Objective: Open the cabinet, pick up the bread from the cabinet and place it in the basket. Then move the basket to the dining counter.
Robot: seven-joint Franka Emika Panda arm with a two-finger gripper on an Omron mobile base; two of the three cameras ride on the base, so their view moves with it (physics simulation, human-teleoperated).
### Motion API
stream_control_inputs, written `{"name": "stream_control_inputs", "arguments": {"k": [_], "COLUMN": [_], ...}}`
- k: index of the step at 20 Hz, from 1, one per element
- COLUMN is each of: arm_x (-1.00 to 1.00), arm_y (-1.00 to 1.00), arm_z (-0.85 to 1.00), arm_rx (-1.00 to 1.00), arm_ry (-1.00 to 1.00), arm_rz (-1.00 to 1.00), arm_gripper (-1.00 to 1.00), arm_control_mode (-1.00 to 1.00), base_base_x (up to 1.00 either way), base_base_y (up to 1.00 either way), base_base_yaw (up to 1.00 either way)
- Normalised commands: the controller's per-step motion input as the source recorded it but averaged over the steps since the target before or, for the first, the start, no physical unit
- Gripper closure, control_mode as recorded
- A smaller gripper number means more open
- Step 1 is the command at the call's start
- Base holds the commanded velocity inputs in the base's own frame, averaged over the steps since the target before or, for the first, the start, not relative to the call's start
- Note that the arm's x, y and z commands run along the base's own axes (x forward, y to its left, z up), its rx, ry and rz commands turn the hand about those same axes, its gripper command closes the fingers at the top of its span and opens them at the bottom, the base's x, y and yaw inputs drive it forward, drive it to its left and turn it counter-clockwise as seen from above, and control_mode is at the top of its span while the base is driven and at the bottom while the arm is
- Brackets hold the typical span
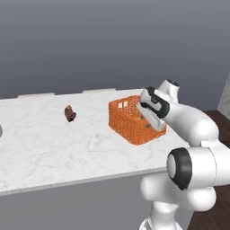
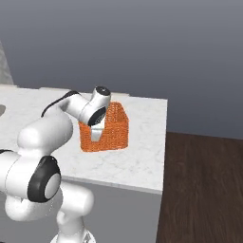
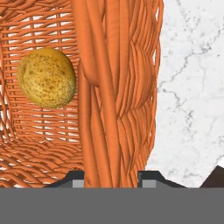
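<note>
Fingers (image 3: 112, 177) are straddling the basket (image 3: 118, 87) rim, closed on its wall.
Sitting on the dining counter tabletop (image 1: 54, 143) near its right end, the basket is carrying the bread (image 3: 46, 78), lying inside, left of the gripped wall.

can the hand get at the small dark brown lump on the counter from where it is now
Probably yes, but not at once. The hand straddles the rim of the basket, so it must let go and lift first. The dark brown lump lies apart to the basket's left on bare dining counter, nothing between them.
</note>
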Motion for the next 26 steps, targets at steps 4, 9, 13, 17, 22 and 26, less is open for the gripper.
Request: {"name": "stream_control_inputs", "arguments": {"k": [4,9,13,17,22,26], "arm_x": [0.45,0.15,0.16,0.03,0.19,0.15], "arm_y": [-0.12,0.0,0.0,0.0,-0.05,-0.21], "arm_z": [-0.42,-0.42,-0.27,0.0,0.0,0.19], "arm_rx": [-0.02,-0.06,-0.04,0.0,0.0,-0.15], "arm_ry": [-0.02,-0.02,-0.13,-0.02,0.0,-0.14], "arm_rz": [0.37,0.23,0.09,0.0,0.0,0.03], "arm_gripper": [1.0,1.0,1.0,-1.0,-1.0,-1.0], "arm_control_mode": [-1.0,-1.0,-1.0,-1.0,-1.0,-1.0], "base_base_x": [0.0,0.0,0.0,0.0,0.0,0.0], "base_base_y": [0.0,0.0,0.0,0.0,0.0,0.0], "base_base_yaw": [0.0,0.0,0.0,0.0,0.0,0.0]}}
